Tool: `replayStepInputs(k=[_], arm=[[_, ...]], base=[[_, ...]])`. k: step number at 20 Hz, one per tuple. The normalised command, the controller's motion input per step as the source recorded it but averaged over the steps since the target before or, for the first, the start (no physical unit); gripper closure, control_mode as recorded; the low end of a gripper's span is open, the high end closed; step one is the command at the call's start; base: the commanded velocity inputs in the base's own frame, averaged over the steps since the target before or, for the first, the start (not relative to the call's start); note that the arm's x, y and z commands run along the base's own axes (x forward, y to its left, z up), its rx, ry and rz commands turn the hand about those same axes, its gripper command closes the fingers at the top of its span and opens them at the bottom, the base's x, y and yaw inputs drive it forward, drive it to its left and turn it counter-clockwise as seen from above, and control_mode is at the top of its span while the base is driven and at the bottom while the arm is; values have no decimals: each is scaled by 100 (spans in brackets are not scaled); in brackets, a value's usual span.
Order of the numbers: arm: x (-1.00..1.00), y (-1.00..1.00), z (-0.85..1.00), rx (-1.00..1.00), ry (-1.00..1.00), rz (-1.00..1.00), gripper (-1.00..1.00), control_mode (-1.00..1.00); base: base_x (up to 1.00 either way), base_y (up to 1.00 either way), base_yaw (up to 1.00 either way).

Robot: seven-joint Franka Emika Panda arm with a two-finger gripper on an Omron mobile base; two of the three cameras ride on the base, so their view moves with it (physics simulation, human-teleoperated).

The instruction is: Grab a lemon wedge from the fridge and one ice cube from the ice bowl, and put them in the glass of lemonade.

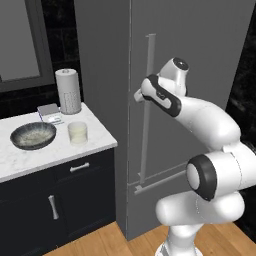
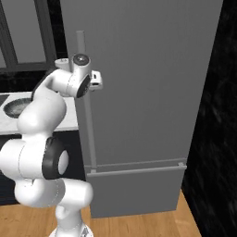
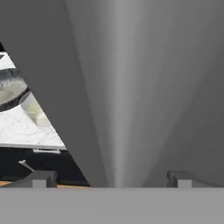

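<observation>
The fridge [image 1: 200, 50] is a tall grey appliance with its door closed, so the lemon wedge is hidden. My gripper [image 1: 138, 95] is up against the long vertical bar handle [image 1: 147, 115]. In the hand view the gripper [image 3: 111, 178] is open, with the handle [image 3: 118, 109] rising between its two fingertips and neither visibly pressing on it. From the right, the gripper [image 2: 96, 79] sits beside the handle [image 2: 86, 120]. On the marble counter [image 1: 30, 160] to the left, the ice bowl [image 1: 33, 135] lies next to the glass of lemonade [image 1: 77, 132].
A white paper towel roll [image 1: 68, 91] and a small grey box [image 1: 50, 113] stand at the back of the counter. Dark cabinets with metal pulls [image 1: 79, 167] sit below it. A dark wall [image 2: 217, 115] flanks the fridge on the right, and the floor is wood.
</observation>
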Motion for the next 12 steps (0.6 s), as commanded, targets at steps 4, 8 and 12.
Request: replayStepInputs(k=[4, 8, 12], arm=[[23, -3, -15, 0, -1, 0, -100, -100], [51, 0, -21, 0, 0, 0, -100, -100], [41, 1, -22, 0, -2, 0, -100, -100]], base=[[0, 0, 0], [0, 0, 0], [0, 0, 0]])
